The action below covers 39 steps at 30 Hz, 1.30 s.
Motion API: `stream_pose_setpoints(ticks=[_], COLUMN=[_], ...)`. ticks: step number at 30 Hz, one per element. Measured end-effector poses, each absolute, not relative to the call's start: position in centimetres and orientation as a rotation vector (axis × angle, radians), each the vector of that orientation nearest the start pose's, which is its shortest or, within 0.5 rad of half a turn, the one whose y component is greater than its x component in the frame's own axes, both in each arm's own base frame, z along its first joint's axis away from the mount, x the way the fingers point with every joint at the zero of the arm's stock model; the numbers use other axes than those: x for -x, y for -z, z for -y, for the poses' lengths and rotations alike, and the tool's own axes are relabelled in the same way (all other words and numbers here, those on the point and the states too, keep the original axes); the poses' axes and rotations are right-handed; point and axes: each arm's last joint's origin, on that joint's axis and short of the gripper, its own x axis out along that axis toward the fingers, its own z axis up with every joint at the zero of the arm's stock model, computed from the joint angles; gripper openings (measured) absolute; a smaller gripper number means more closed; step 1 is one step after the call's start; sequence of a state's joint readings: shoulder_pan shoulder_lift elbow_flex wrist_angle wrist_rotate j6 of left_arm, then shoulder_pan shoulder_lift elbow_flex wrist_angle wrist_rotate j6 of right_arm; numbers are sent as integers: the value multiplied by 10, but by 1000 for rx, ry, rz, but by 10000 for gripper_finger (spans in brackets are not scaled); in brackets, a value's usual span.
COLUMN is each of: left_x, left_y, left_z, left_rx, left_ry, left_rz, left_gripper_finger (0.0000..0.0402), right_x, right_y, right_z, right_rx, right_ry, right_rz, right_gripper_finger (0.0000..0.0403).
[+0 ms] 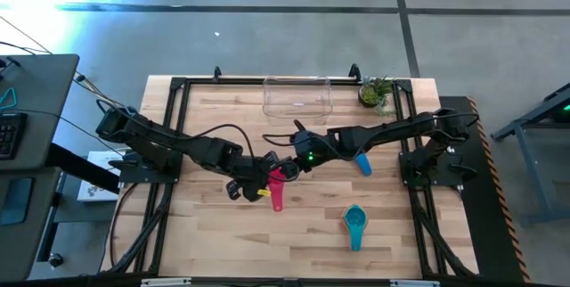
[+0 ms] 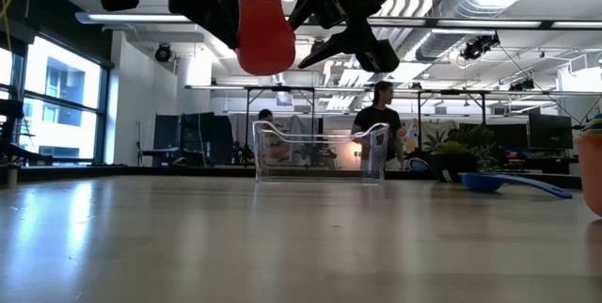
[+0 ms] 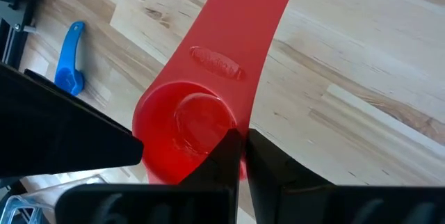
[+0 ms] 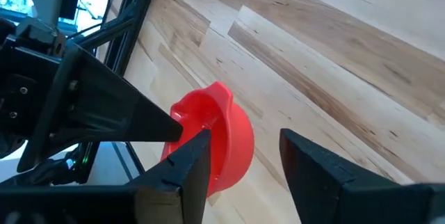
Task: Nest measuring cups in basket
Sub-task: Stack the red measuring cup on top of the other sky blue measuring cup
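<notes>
Both arms reach inward and meet over the counter (image 1: 223, 242) centre, in front of the basket (image 1: 297, 96). Left gripper (image 1: 264, 183) jaws pressed together, pinching the red cup (image 3: 188, 123) at its rim, handle pointing away over the wood; the cup is held up off the counter (low view shows it hanging in the air). Right gripper (image 4: 243, 158) sits right at the same cup, jaws spread, one finger (image 4: 191, 158) against the cup's rim, the other clear of it. Blue cup (image 1: 362, 163) lies just under the right arm, teal cup (image 1: 354, 224) nearer the front edge. Plant (image 1: 377, 93) beside the basket at the back. Two people in the room behind.
</notes>
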<state>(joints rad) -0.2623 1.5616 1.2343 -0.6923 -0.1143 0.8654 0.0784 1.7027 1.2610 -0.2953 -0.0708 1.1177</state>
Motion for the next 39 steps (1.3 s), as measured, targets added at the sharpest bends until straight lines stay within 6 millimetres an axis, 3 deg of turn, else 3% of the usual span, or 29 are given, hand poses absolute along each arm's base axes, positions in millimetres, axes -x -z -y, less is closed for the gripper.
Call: stream_pose_setpoints(ticks=[24,39], left_x=[-308,-307], left_y=[-263,-263], left_z=[80,85], left_rx=[-982,-1089], left_ry=[575,590], left_rz=[-900,-892], left_gripper_finger=[7,7], right_x=[-373,-375], right_y=[-248,-248], right_z=[-33,-38], right_rx=[-1074,-1102], right_ry=[270,221], right_rz=[-748,-764], right_gripper_finger=[177,173])
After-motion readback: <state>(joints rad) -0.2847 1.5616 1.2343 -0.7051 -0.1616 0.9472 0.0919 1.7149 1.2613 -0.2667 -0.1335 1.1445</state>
